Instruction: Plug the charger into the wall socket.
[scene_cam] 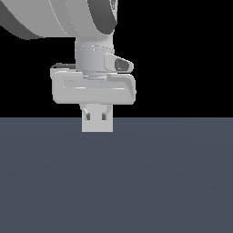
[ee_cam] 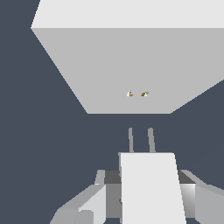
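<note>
Between the fingers [ee_cam: 148,199] sits the clamped charger [ee_cam: 151,183], its 2 prongs [ee_cam: 141,140] near the wall socket [ee_cam: 131,65].

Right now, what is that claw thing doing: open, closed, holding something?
Gripper: closed on the charger, its two prongs pointing at the wall socket.

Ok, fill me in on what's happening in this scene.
A simulated Panda arm's gripper is shut on the charger, holding it with its two prongs pointing at the wall socket. The prongs sit just short of the plate, roughly lined up with its two small holes. A gap still shows between them, so the charger is not yet plugged in.
</note>
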### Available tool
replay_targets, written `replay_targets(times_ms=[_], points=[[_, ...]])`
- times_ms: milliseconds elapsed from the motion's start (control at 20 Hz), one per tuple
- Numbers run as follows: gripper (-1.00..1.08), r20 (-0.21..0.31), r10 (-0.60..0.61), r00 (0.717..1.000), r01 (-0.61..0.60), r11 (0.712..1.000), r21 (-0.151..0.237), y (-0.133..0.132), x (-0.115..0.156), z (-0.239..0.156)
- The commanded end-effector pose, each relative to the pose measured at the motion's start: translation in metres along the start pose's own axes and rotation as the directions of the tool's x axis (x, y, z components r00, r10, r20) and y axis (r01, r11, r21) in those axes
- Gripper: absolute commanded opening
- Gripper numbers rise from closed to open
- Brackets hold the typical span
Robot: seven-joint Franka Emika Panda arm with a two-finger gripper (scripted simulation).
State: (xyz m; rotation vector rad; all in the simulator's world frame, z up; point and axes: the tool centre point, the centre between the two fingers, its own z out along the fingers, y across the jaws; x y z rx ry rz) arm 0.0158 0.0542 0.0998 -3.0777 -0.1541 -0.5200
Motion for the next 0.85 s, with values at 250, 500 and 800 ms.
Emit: replay_targets(times_ms=[250,500,800], points=[[-1.0,0.0,0.0,1.0,0.0,1.0,-0.001,0.0,0.023,0.008],[-1.0,0.0,0.0,1.0,0.0,1.0,-0.001,0.0,0.037,0.013],[-1.0,0.0,0.0,1.0,0.0,1.0,0.0,0.0,0.042,0.014]])
